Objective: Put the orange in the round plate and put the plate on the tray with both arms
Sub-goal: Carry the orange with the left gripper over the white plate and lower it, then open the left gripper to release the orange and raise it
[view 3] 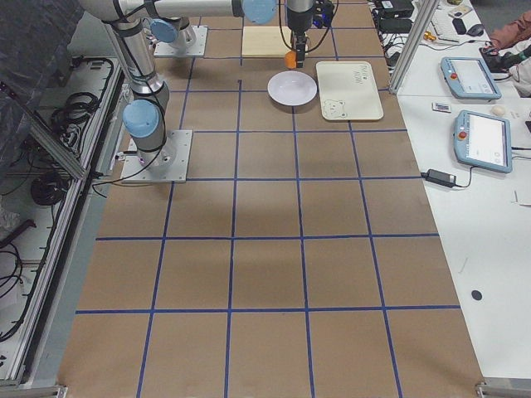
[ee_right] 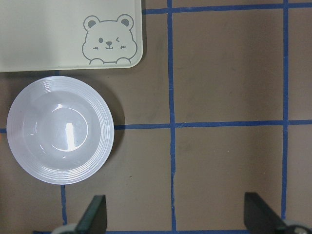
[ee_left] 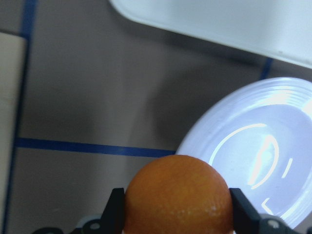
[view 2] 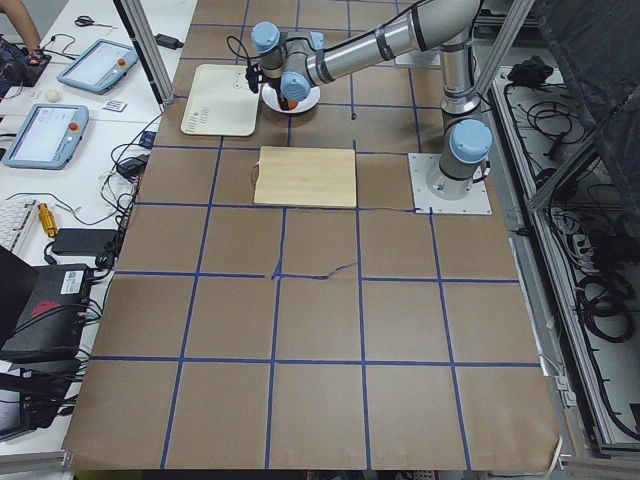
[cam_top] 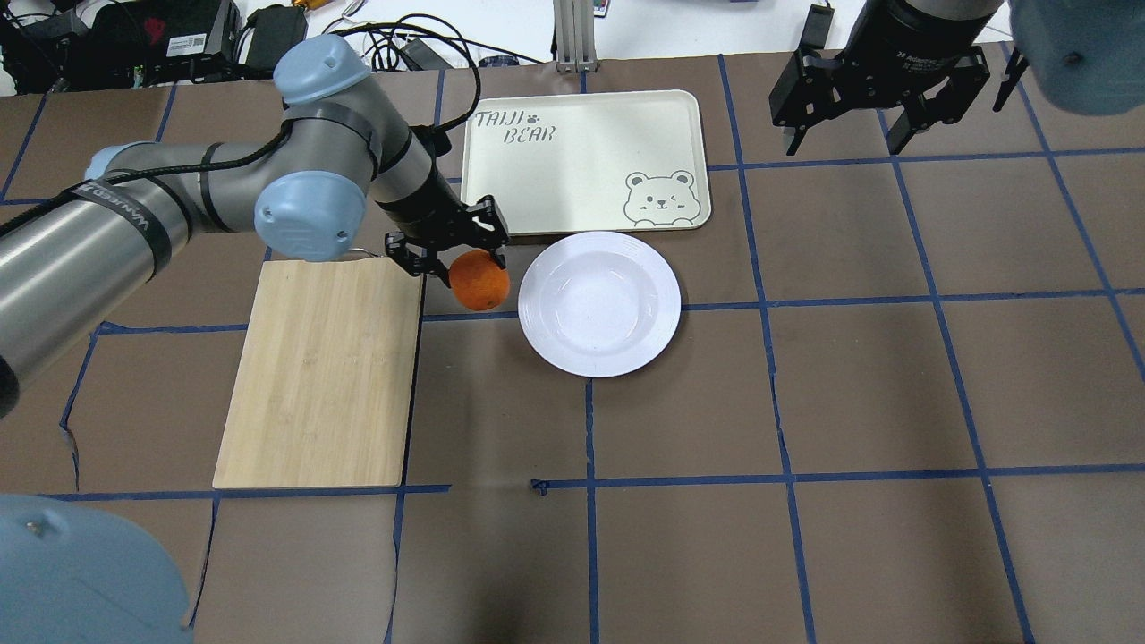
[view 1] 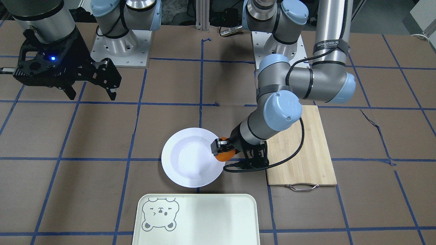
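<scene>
The left gripper (cam_top: 462,254) has its jaws pinching the orange (cam_top: 479,280), raised over the desk (cam_top: 859,376) just beside the plate (cam_top: 599,304). The tray (cam_top: 581,161) lies behind the plate, long axis running side to side, bear corner nearest the plate. The right gripper (cam_top: 845,132) hangs well apart, jaws spread.

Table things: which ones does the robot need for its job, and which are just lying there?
Needed for the job: orange, held in the left gripper; round plate; tray; right gripper, open.
Just lying there: bamboo cutting board.
</scene>
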Robot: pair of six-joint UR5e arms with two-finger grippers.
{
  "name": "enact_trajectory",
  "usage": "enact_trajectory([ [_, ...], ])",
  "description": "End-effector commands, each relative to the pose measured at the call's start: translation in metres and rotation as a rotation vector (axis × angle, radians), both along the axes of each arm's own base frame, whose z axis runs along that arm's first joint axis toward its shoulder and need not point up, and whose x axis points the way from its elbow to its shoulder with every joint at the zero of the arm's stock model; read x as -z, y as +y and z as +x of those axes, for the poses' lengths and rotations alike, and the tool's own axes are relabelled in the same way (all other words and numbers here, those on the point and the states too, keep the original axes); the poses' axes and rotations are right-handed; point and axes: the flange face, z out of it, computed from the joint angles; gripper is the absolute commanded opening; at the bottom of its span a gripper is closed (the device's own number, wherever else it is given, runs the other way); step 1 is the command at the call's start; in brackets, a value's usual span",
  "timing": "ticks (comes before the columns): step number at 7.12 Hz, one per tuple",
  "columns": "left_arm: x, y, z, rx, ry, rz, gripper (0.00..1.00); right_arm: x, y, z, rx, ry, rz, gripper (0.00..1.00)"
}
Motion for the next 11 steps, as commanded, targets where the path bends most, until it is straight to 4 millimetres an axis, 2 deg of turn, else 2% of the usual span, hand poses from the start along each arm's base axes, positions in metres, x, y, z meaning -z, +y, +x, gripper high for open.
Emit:
enact_trajectory([
  [1,0.03,0.005,-0.052,-0.02,0.069,-0.015,0.06,-0.001,0.0,-0.001,0.002,0.003,-0.002,1.0],
  [2,0.049,0.012,-0.069,0.008,0.062,0.004,0.07,-0.001,0.001,-0.001,0.001,0.003,-0.002,1.0],
  [3,0.057,0.013,-0.073,0.019,0.057,0.012,0.17,-0.002,0.0,0.0,-0.002,-0.006,-0.012,1.0],
  [4,0.06,0.012,-0.073,0.02,0.048,0.001,0.99,-0.003,0.0,-0.002,-0.002,0.008,-0.015,1.0],
  [5,0.049,0.011,-0.071,0.032,0.05,-0.021,1.0,0.0,-0.004,0.0,-0.002,-0.01,-0.01,1.0],
  [6,0.026,0.009,-0.07,0.052,0.051,-0.059,1.0,-0.001,-0.002,0.001,0.001,-0.011,-0.012,1.0],
  [7,0.001,0.002,-0.054,0.045,-0.009,-0.08,1.0,-0.002,0.001,0.0,0.003,-0.008,-0.003,1.0],
  [8,-0.038,0.007,-0.044,0.036,-0.03,-0.056,1.0,-0.002,0.001,0.0,0.002,-0.011,-0.005,1.0],
  [10,-0.12,0.035,-0.01,0.078,-0.113,-0.012,1.0,0.01,-0.005,0.006,-0.001,-0.107,0.014,1.0],
  [11,-0.167,0.053,0.01,0.078,-0.117,-0.014,1.0,0.028,-0.012,0.002,0.018,-0.199,0.043,1.0],
])
